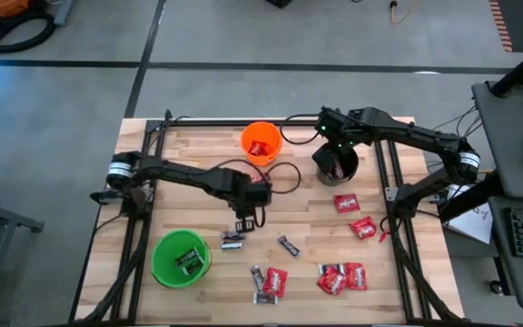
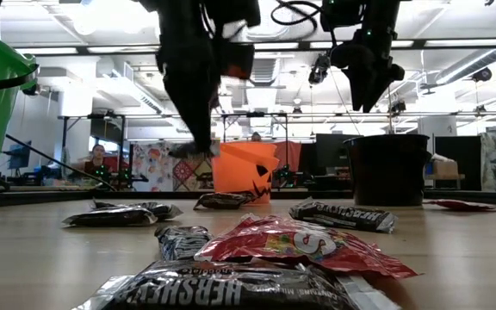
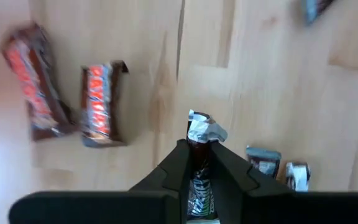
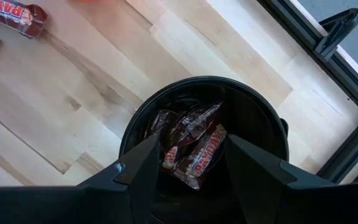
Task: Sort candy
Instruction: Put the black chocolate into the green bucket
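My left gripper (image 1: 244,222) is over the middle of the table, shut on a dark mini bar with pale print (image 3: 199,186). Two reddish-brown bars (image 3: 101,104) lie on the wood below it. My right gripper (image 4: 188,165) hangs open above the black cup (image 1: 337,164), which holds reddish-brown bars (image 4: 194,149). Red packets (image 1: 346,203) and dark mini bars (image 1: 232,239) lie flat on the near half of the table. In the low view, my left gripper (image 2: 192,148) is off the table and my right gripper (image 2: 368,90) stands over the black cup (image 2: 386,168). My left gripper pinches the dark mini bar between its two fingers, which come from above and point down. The bar lies along the fingers, and its crimped silver end (image 3: 202,129) sticks out past the fingertips. It is lifted clear of the table.
An orange cup (image 1: 261,143) with a red packet inside stands at the far middle, and a green cup (image 1: 182,257) with dark bars stands near left. A black metal frame (image 1: 396,218) runs along the table's sides. Bare wood lies between the cups.
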You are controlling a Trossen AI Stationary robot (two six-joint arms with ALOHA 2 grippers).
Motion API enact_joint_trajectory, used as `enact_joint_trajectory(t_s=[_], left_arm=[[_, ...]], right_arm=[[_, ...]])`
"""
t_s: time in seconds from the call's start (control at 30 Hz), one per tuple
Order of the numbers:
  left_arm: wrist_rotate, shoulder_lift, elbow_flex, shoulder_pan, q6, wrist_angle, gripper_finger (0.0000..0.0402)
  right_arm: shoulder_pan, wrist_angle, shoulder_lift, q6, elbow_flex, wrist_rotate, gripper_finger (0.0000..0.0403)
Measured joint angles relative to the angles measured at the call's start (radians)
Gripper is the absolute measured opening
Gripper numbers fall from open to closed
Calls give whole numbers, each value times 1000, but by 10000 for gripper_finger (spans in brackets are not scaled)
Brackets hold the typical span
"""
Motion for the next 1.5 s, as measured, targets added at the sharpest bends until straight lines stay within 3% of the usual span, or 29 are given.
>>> enact_joint_trajectory(t_s=[0.23,0.43,0.7,0.93,1.3,1.5], left_arm=[[10,-141,0,77,225,-18,35],[132,-293,5,104,246,-144,35],[294,-467,34,71,55,-319,35],[317,-540,15,-95,-133,-455,36],[290,-542,-147,-352,-359,-386,36],[253,-536,-267,-403,-412,-309,36]], right_arm=[[0,7,0,5,0,-1,178],[0,7,0,44,0,-65,178],[1,7,0,88,1,-88,178],[12,7,0,127,1,-145,178],[51,3,0,183,1,-193,178],[74,3,0,226,1,-246,178]])
